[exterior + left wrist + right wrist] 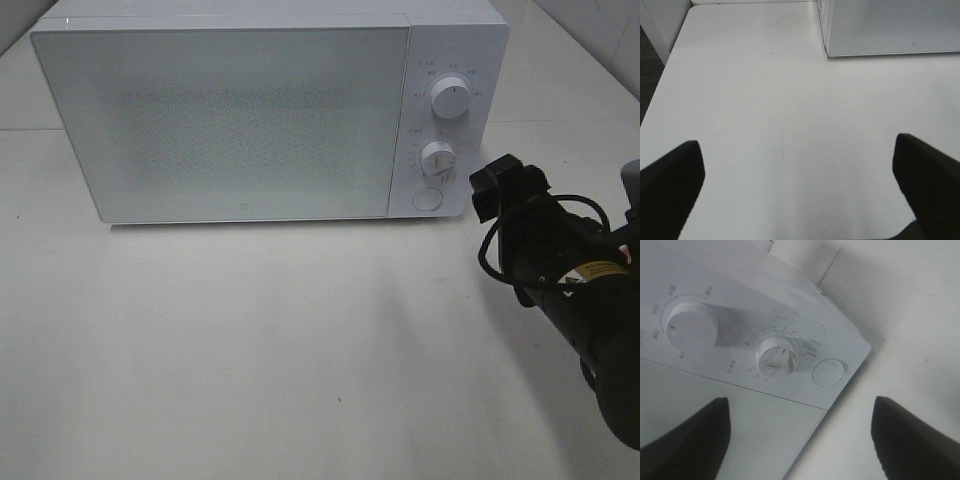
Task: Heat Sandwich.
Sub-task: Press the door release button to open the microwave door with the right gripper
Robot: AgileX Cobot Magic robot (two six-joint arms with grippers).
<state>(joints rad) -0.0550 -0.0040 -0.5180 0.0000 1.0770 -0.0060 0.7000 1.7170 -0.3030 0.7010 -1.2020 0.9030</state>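
Sandwich is nowhere in view, perhaps inside the shut microwave (240, 120) at the surface's (300, 350) far edge. Right tool (508, 188), jaws apart and empty, faces the lower knob (776, 356): centre on it squarely before closing. Left tool (800, 190) hangs open, empty.

A white box-shaped microwave oven (230, 120), door shut, stands on the white table (250, 350); its panel carries an upper round white dial (451, 98), a lower round white dial (439, 158) and a round white button (427, 198).
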